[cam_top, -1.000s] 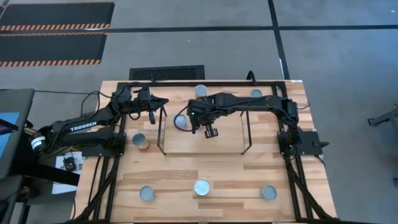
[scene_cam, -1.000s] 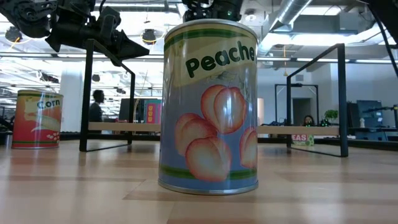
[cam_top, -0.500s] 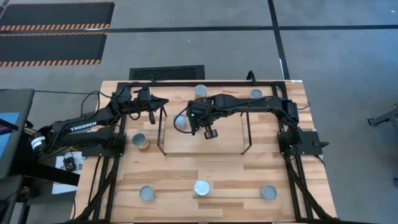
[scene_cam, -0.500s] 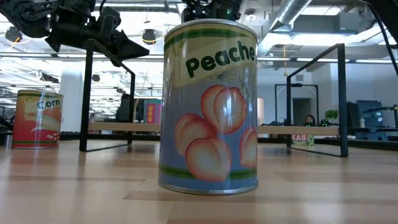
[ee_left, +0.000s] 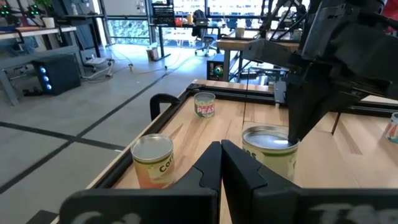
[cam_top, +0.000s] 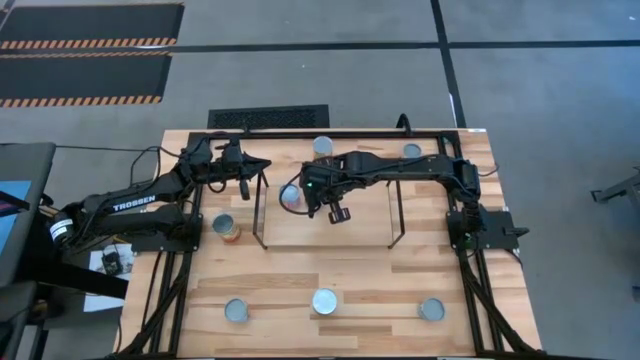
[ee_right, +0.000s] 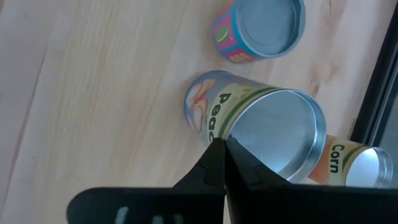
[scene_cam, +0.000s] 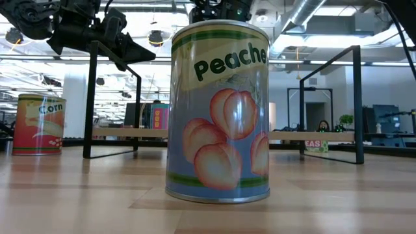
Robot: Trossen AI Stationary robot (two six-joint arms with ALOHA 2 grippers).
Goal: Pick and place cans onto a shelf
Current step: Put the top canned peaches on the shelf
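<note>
The light-wood shelf [cam_top: 330, 222] stands mid-table on black wire uprights. A peach-labelled can [cam_top: 290, 195] stands on its left end and shows large in the right wrist view [ee_right: 267, 134]. My right gripper [cam_top: 308, 202] is shut, and its tip [ee_right: 221, 146] is at that can's top rim. My left gripper [cam_top: 243, 180] is shut and empty [ee_left: 221, 152], and hovers by the shelf's left upright. Other cans stand on the table: a corn can [cam_top: 226, 228] left of the shelf, two [cam_top: 322, 146] [cam_top: 412, 150] at the far edge, and three in a near row, with a peach can [cam_top: 324, 301] in the middle. My right gripper's shut fingers come slanting down from the table's right side to the top rim [ee_right: 231, 144] of the can on the shelf. In the left wrist view a fingertip [ee_left: 291, 127] reaches down to the can's top. I cannot tell whether it touches.
The table's black frame rails [cam_top: 330, 133] run along its edges. The low view is filled by the near peach can [scene_cam: 218, 110], with the corn can [scene_cam: 39, 123] at the left and the shelf [scene_cam: 117, 132] behind. There is bare wood between the shelf and the near row.
</note>
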